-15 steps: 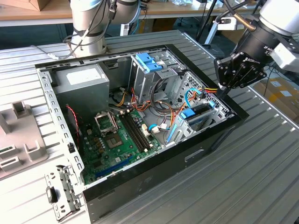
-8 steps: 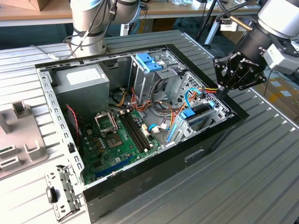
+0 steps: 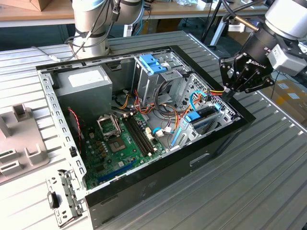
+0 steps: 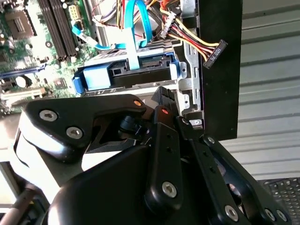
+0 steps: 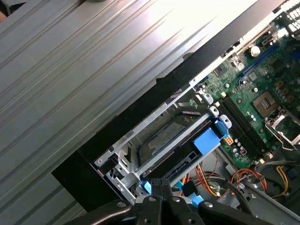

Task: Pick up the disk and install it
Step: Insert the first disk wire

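Observation:
The disk (image 3: 205,114) sits in the drive bay at the case's corner on the exterior view's right, with blue plastic rails on its sides. In both wrist views it lies in the metal bay as a dark slab (image 4: 140,77) (image 5: 183,157) with a blue SATA cable running to it. My gripper (image 3: 227,94) hangs just above the bay's outer end, close to the case's black wall. Its fingers are shut together with nothing between them (image 4: 161,93) (image 5: 161,183).
The open computer case (image 3: 158,167) lies on a ribbed metal table. Inside are a grey power-supply box (image 3: 88,84), the green motherboard (image 3: 115,141), a grey cage with blue clips (image 3: 154,67) and loose coloured cables (image 3: 213,91). A metal bracket (image 3: 62,199) lies outside the case.

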